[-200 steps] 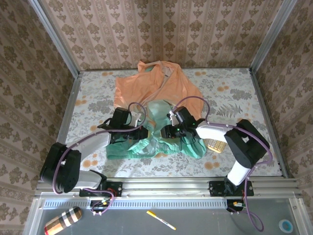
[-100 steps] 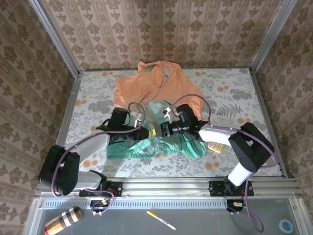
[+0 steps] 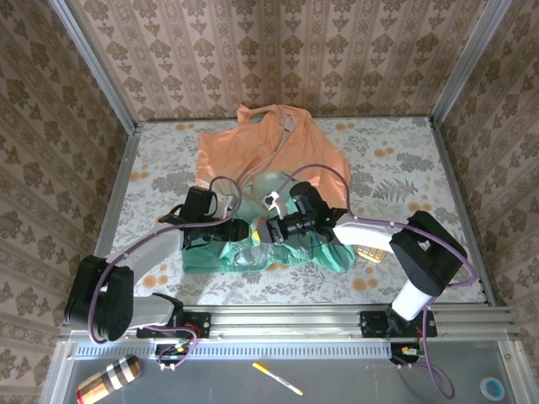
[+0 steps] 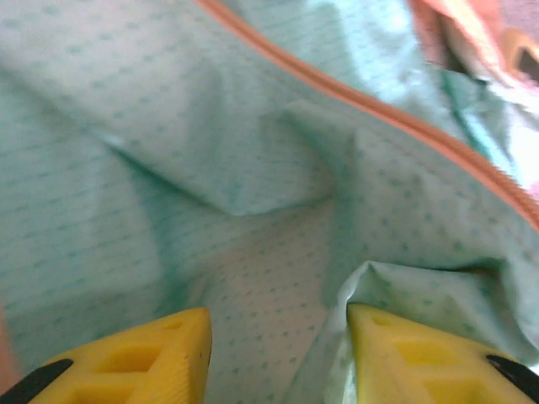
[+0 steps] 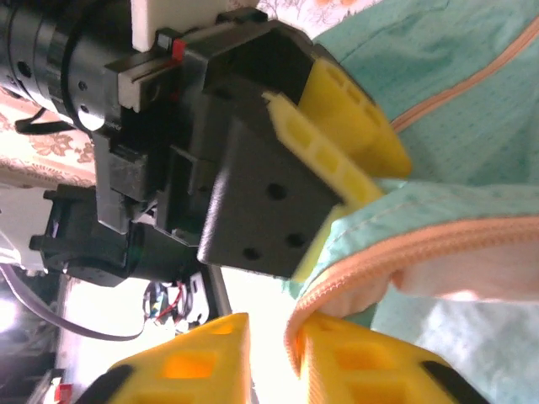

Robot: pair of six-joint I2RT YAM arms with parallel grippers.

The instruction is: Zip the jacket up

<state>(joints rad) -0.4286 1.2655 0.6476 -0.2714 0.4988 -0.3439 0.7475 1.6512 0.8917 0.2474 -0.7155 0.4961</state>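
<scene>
Jacket (image 3: 269, 151): we see it spread mid-table (image 3: 404, 160), green hem nearest.
Left claw (image 4: 280, 337): fingers apart on green fabric; we cannot tell its grip.
Right claw (image 5: 269, 353): slightly open at the orange zipper (image 5: 421, 240).

Both arms bend inward, tips nearly meeting: left gripper (image 4: 278, 358) fingers apart, right gripper (image 5: 269, 362) slightly open

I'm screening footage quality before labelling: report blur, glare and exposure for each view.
Left wrist: blurred, the jacket and its zipper smeared. Right wrist: sharp on the left gripper, with a blown-out white patch near the right gripper. Top external: even light, sharp throughout.
</scene>
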